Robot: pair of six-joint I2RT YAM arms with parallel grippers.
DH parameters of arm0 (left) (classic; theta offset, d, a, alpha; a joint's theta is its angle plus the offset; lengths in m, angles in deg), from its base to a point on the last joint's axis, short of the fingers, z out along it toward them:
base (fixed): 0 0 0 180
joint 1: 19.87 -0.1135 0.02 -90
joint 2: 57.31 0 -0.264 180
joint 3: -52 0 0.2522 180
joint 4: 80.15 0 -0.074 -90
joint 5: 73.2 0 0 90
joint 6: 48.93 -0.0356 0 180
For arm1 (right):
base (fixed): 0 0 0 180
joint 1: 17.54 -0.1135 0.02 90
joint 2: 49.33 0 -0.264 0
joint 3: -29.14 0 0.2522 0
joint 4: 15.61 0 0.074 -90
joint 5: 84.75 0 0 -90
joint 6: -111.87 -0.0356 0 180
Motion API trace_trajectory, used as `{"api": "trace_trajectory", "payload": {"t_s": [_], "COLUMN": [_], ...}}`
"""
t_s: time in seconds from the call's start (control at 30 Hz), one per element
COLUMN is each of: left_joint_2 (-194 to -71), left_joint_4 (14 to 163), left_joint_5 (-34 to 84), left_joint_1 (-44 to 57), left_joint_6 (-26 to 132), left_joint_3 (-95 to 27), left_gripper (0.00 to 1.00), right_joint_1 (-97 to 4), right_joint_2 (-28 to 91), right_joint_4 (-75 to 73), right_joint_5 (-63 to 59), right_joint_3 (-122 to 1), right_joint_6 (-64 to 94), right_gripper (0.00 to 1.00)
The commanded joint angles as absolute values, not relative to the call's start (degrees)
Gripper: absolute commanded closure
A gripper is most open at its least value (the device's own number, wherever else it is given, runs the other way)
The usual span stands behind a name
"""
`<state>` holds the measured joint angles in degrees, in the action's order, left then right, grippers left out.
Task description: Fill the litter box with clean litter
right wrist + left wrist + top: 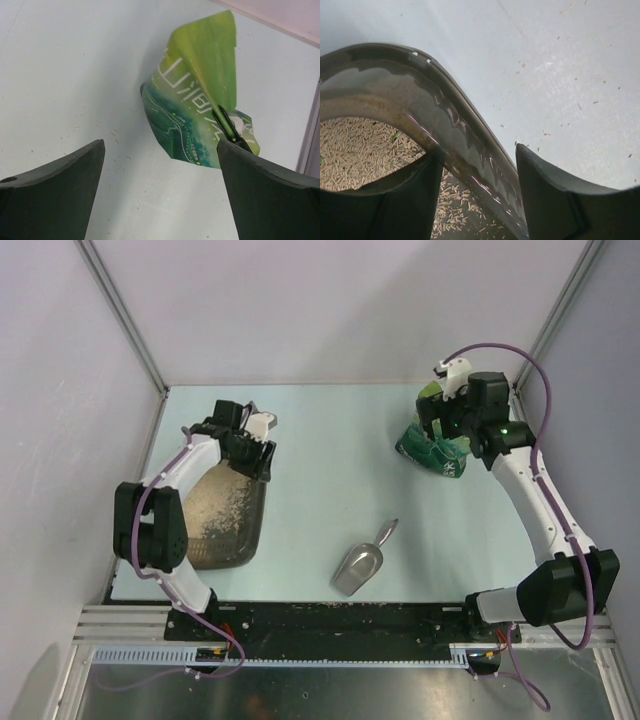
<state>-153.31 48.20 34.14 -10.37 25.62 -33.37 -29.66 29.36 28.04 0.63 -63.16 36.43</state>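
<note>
One litter box (228, 548) carries the left gripper (479, 152) astride its far rim, fingers apart, one inside, one outside. Well right of the box, the right gripper (161, 145) hangs spread over the green pouch (200, 100). Between box and pouch lies the metal scoop (362, 562). Inside the box, clean litter (215, 502) partly covers the floor

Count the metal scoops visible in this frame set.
1. The silver metal scoop lies on the table near its front edge, between the litter box at left and the green pouch at far right, touching neither. Another could be hidden from the cameras, though nothing suggests it.
</note>
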Motion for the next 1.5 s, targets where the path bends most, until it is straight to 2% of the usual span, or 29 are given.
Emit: {"api": "trace_trajectory", "payload": {"t_s": [0.0,0.27,0.5,0.77,0.83,0.9,0.97,1.1,1.23,1.47], "left_joint_2": [-156.26,-164.87,-175.68,-183.43,-183.87,-183.26,-182.55,-181.32,-180.36,-169.91], "left_joint_4": [48.12,48.2,48.2,48.38,48.29,48.29,48.12,46.71,45.4,43.81], "left_joint_5": [37.98,34.81,33.15,42.61,46.31,51.13,53.53,51.71,40.37,45.0], "left_joint_1": [-6.87,1.83,9.83,12.83,13.27,13.44,13.36,13.36,12.66,11.68], "left_joint_6": [27.09,21.47,13.66,5.83,4.16,4.06,4.15,7.21,12.93,9.78], "left_joint_3": [-39.09,-48.41,-63.86,-77.06,-77.51,-77.07,-75.76,-74.26,-73.47,-55.75], "left_gripper": [0.38,0.4,0.43,0.46,0.44,0.36,0.33,0.22,0.21,0.3], "right_joint_1": [-27.04,-22.83,-18.7,-12.19,-10.44,-9.46,-8.23,-7.53,-7.44,-7.7], "right_joint_2": [26.26,24.32,21.51,18.17,17.38,17.03,17.11,17.55,18.6,20.19], "right_joint_4": [28.39,28.56,29.7,30.76,30.85,30.85,31.11,30.67,30.15,29.44], "right_joint_5": [-3.27,-6.17,-7.32,-9.95,-11.01,-11.97,-12.5,-13.64,-14.52,-15.31], "right_joint_3": [-62.58,-60.82,-59.5,-57.04,-56.43,-55.9,-55.72,-55.19,-55.28,-55.28], "right_joint_6": [33.73,32.41,31.18,28.55,27.93,26.97,26.53,25.65,25.38,25.03], "right_gripper": [0.01,0.02,0.02,0.03,0.03,0.03,0.03,0.03,0.04,0.04]}}
